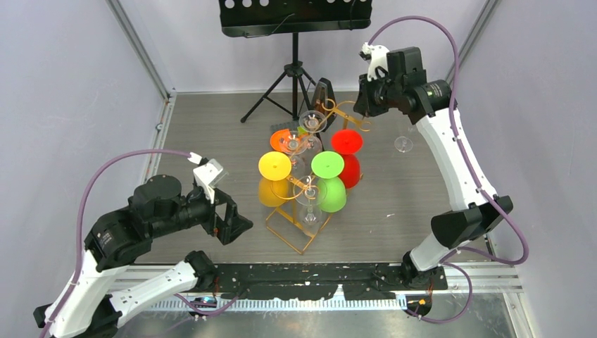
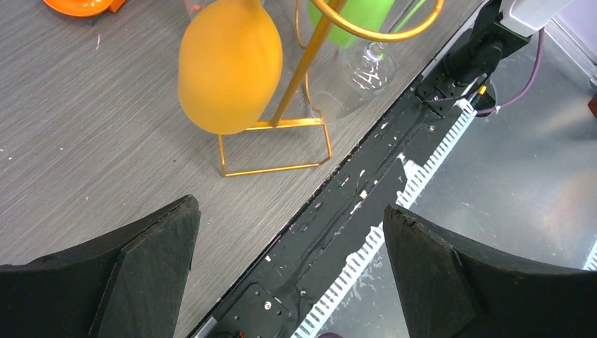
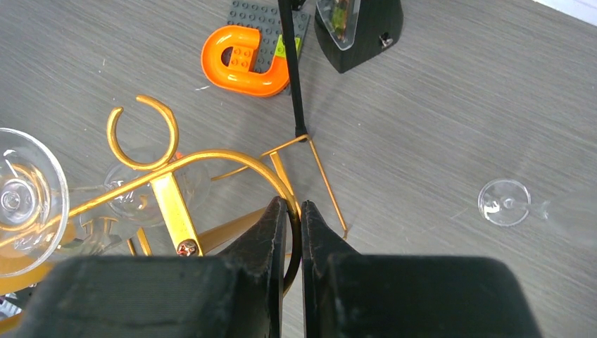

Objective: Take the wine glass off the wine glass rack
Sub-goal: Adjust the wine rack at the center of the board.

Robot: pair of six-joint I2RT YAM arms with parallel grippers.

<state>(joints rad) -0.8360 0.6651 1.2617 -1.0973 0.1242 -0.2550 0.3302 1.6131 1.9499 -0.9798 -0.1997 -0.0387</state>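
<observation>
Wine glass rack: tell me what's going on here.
The right gripper is closed on a curved top rail at the far end of the gold wine glass rack. The left gripper is wide open and empty, left of the rack's near end. A yellow glass, a green glass and a red glass hang on it. One clear wine glass is on the table, apart from the rack.

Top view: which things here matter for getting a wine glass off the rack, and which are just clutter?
Job: wine glass rack; yellow glass, green glass and red glass hanging on it; open left gripper; shut right gripper at its rail.
Clutter: music stand; black metronome; orange brick; clear glass standing on the table.
</observation>
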